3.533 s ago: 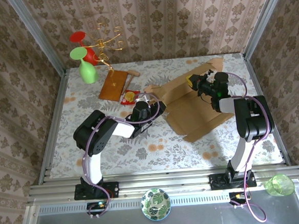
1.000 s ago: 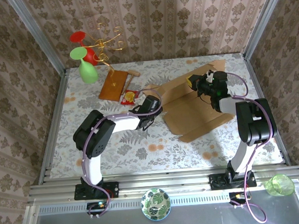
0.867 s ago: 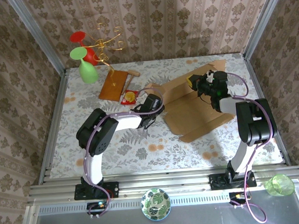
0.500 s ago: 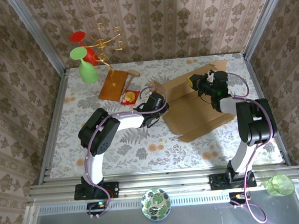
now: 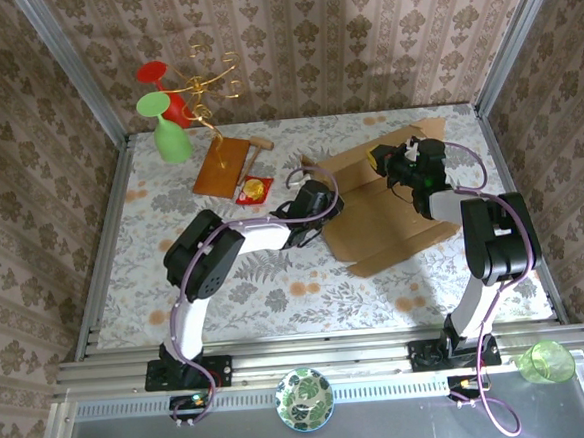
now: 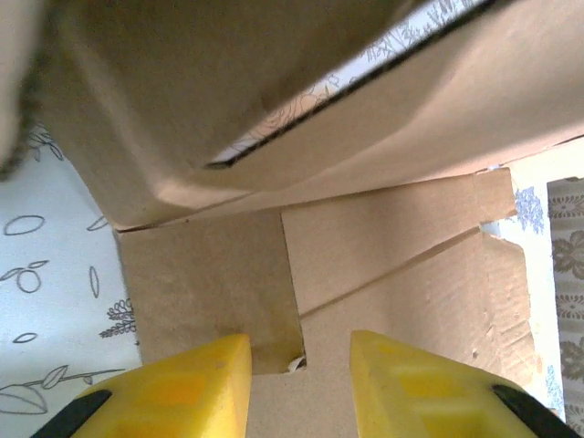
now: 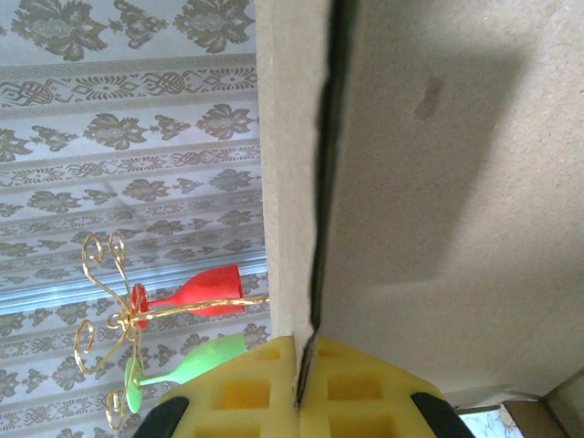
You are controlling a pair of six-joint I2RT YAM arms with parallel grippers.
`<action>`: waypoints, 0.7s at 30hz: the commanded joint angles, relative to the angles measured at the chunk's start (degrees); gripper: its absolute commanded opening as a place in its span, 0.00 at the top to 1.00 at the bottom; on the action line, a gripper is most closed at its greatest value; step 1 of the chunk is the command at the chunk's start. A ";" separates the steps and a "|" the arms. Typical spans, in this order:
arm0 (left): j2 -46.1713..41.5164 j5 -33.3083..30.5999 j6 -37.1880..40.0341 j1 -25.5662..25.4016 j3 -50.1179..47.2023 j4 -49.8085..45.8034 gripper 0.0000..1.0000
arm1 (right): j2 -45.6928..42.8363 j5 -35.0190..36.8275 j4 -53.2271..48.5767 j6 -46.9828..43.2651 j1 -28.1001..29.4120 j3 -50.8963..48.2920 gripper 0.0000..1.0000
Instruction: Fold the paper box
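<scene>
The paper box (image 5: 392, 222) is a light-brown cardboard sheet lying partly folded at the right of the table, its back wall raised. My left gripper (image 5: 329, 198) reaches over its left edge. In the left wrist view its yellow fingers (image 6: 187, 388) stand apart as the left gripper (image 6: 299, 388) hovers over a flat cardboard panel (image 6: 383, 246), with nothing pinched between them and a raised flap above. My right gripper (image 5: 380, 160) is at the back wall. In the right wrist view the right gripper (image 7: 298, 383) is shut on the edge of the upright cardboard (image 7: 438, 182).
A wooden board (image 5: 223, 164) and a small yellow-red item (image 5: 255, 188) lie behind the left arm. A gold wire stand (image 5: 207, 85) with a red glass (image 5: 163, 88) and a green glass (image 5: 169, 132) stands at the back left. A green cup (image 5: 545, 362) and a patterned bowl (image 5: 304, 399) sit by the near rail.
My left gripper has slid to the right onto the box's left edge and its jaws have narrowed. The right gripper keeps its hold on the back wall.
</scene>
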 commanded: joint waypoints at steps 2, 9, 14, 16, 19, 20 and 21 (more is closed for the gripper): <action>2.42 2.02 1.77 0.30 1.26 -0.75 0.65 | -0.81 0.90 -3.35 0.30 0.14 -1.85 1.00; 3.34 4.41 2.48 0.35 2.43 -4.47 0.64 | -0.97 0.98 -3.69 0.26 0.13 -1.94 1.00; -2.97 3.77 6.16 0.30 0.45 -5.14 0.59 | -1.18 1.51 -4.14 -0.24 0.07 -1.88 1.00; -7.43 4.41 8.96 0.46 -0.56 -6.38 0.55 | -1.15 1.68 -4.01 -0.37 0.04 -1.81 1.00; -14.99 6.77 13.78 0.55 -2.76 -8.48 0.46 | -1.12 1.94 -3.23 -0.39 -0.04 -1.96 1.00; -17.65 7.89 15.03 0.61 -3.69 -9.80 0.44 | -1.12 2.02 -2.97 -0.33 -0.05 -2.01 1.00; -20.24 8.96 16.06 0.72 -4.69 -11.17 0.44 | -1.08 2.12 -2.55 -0.36 -0.13 -2.15 1.00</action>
